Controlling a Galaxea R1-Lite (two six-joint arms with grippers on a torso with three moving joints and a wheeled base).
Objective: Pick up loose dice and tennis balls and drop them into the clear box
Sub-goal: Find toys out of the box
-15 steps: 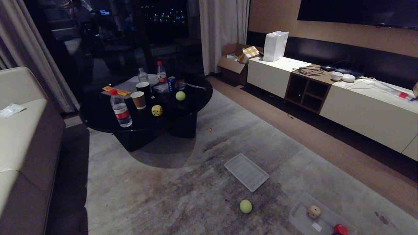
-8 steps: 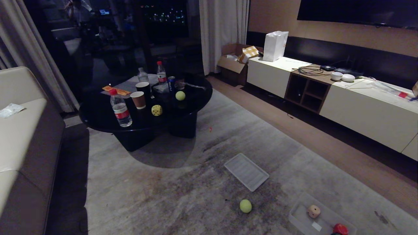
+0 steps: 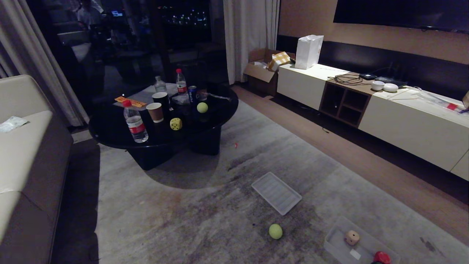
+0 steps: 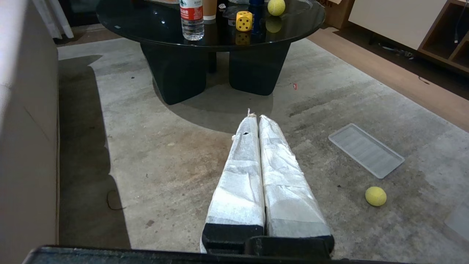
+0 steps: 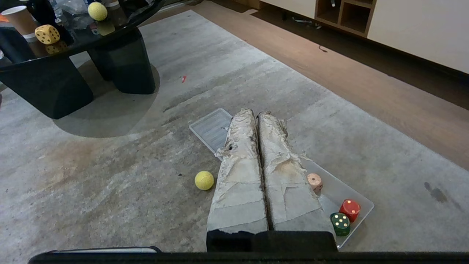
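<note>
**With both arms parked, loose items split between floor and dark surface**

Head view: neither arm shows. We see the clear box [image 3: 339,240] on the rug at the near right, cut by the frame edge, with a beige die [image 3: 352,237] and a red die [image 3: 382,257] inside. One tennis ball [image 3: 275,231] lies on the rug just left of the box, apart from it. The flat ribbed lid [image 3: 276,193] lies on the rug beyond that ball. On the round black surface [image 3: 110,128] sit a yellow die [image 3: 176,124] and a second tennis ball [image 3: 202,107], near each other but not touching, among paper cups [image 3: 156,112] and water bottles [image 3: 135,121].

Left wrist view: our left gripper [image 4: 255,119] hangs above bare rug, wrapped fingers pressed together, holding nothing. Yellow die [image 4: 244,21] and ball [image 4: 276,6] show on the surface ahead; the floor ball [image 4: 375,195] and lid [image 4: 365,150] lie off to the side.

Right wrist view: our right gripper [image 5: 255,114] hangs over the lid [image 5: 212,128] and the box [image 5: 361,203], fingers together, empty. Box holds the beige die [image 5: 314,181], the red die [image 5: 349,209] and a green die [image 5: 340,223]. Floor ball [image 5: 204,180] lies just beside the fingers in the picture, outside the box.
</note>
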